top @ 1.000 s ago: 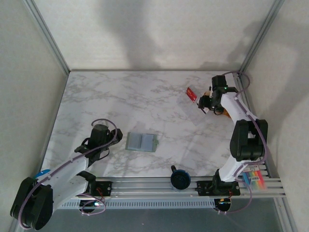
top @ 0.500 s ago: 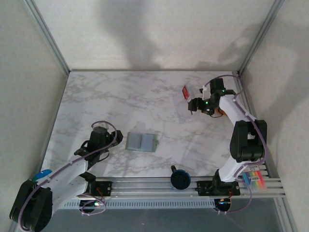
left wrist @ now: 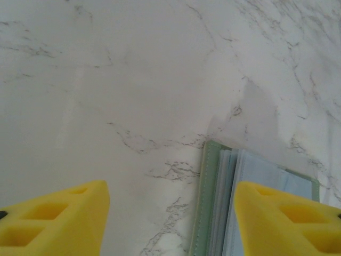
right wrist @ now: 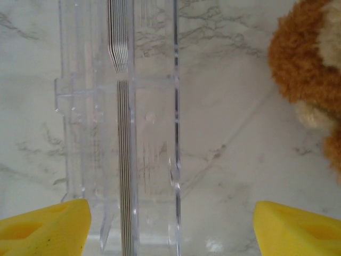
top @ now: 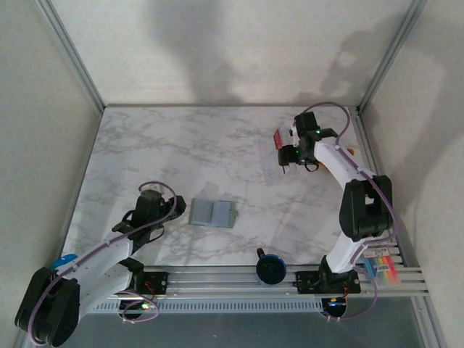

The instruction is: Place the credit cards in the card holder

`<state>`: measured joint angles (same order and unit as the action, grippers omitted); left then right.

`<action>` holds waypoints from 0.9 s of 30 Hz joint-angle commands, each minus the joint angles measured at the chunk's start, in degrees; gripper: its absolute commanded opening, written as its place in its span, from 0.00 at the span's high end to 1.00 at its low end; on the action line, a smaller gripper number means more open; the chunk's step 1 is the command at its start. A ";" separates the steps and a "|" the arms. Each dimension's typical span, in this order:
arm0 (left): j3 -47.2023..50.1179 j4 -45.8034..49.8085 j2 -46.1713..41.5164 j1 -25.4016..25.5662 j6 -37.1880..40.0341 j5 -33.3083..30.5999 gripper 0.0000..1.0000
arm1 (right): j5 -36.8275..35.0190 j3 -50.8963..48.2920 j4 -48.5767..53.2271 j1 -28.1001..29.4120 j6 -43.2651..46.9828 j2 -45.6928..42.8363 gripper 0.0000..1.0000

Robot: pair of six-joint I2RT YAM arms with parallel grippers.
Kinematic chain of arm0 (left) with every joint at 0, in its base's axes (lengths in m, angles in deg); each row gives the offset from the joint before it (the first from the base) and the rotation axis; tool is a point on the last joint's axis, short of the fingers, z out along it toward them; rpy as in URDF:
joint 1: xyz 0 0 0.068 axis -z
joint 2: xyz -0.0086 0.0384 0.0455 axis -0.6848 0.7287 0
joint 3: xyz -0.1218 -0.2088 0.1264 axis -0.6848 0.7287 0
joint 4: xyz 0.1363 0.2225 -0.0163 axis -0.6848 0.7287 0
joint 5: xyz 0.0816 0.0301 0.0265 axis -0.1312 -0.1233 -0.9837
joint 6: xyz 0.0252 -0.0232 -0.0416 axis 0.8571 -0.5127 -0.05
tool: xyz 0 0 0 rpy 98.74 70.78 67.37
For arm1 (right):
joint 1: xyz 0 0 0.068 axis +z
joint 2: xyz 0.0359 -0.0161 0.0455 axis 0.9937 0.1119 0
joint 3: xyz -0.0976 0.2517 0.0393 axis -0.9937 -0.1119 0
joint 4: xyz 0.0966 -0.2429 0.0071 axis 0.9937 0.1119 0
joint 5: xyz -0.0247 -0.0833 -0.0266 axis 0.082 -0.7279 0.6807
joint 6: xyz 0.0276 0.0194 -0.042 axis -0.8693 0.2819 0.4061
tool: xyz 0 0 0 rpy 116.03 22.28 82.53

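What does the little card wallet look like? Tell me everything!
The card holder lies open and flat on the marble table, near the front middle. Its outer edge is grey-green and its inside is paler blue, with thin layered pockets that look empty. Nothing but the table seems to touch it.

- Your right gripper point(top: 286, 161) has swung leftward in the frame's upper right, jaws wider.
- The red card point(top: 278, 138) has shifted slightly left.
- Your left gripper point(left wrist: 170, 200) has opened wider.
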<state>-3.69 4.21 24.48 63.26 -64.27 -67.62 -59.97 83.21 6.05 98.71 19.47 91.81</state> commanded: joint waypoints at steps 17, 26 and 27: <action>-1.02 -1.26 4.97 -0.43 2.15 2.53 0.30 | -30.77 5.66 1.93 7.52 1.64 5.86 0.27; -1.65 -1.52 6.80 -0.43 2.64 3.68 0.29 | -33.38 5.97 2.60 7.91 1.92 6.90 0.49; -1.72 -1.52 7.08 -0.43 2.59 3.77 0.29 | -33.34 5.97 2.60 7.98 1.97 6.92 0.53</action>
<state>-3.71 3.45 30.80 63.26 -62.92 -64.65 -90.62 87.82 7.76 106.45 21.35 98.15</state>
